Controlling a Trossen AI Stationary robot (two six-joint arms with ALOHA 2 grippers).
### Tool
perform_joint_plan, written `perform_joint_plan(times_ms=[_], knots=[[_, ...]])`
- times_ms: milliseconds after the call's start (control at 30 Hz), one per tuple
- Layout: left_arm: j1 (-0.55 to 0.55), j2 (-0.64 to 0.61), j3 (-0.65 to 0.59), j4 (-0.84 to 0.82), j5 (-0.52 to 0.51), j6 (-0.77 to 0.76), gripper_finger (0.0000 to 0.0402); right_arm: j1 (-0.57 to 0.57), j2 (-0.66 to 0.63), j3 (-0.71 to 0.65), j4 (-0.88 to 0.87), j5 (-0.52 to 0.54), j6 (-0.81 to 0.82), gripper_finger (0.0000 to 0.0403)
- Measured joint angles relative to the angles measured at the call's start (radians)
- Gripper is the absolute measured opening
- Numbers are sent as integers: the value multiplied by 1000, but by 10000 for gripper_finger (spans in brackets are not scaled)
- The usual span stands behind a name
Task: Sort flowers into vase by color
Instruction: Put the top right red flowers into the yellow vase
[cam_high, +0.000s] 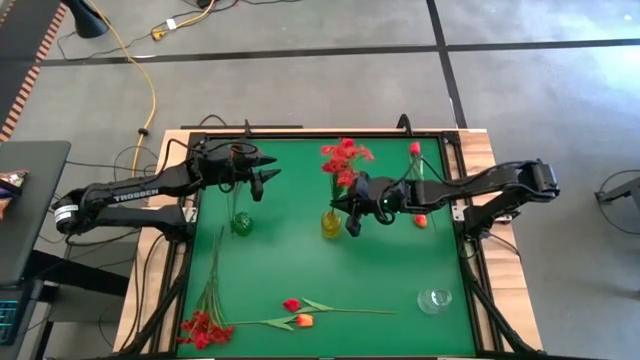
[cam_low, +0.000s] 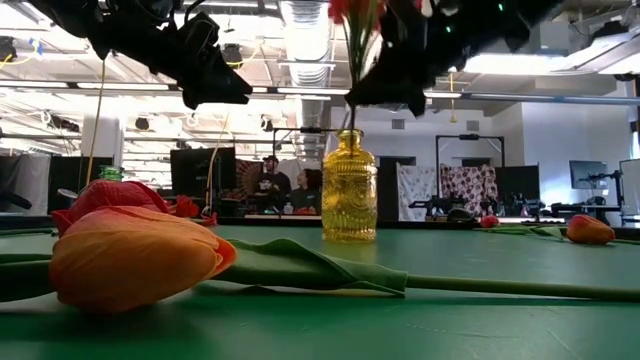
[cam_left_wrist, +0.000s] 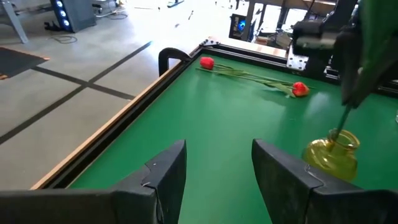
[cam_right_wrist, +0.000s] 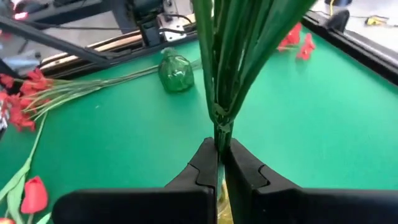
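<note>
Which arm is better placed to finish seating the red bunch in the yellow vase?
Right. Its gripper is shut on the bunch's stems directly over the yellow vase. The left gripper hovers open and empty, apart from it.

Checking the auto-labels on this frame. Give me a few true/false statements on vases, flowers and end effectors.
1. The right end effector is shut on the stems of the red bunch above the yellow vase. True.
2. The left end effector holds a tulip. False: it is open and empty, hovering over the back left of the table.
3. The green vase holds no flowers. True.
4. The orange tulip stands in the clear vase. False: it lies on the table near the front edge, and the clear vase holds nothing.
5. Another red bunch lies at the front left corner. True.
</note>
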Motion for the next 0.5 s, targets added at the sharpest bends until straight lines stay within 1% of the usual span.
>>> perform_joint_plan(times_ms=[100,233,500], knots=[[0,0,0,0,-1,0,170,-3,0,-37,41,-1,15,39],[0,0,0,0,-8,0,170,0,-1,-47,42,-2,15,42],[0,0,0,0,-10,0,170,-1,-1,-47,12,-2,16,83]])
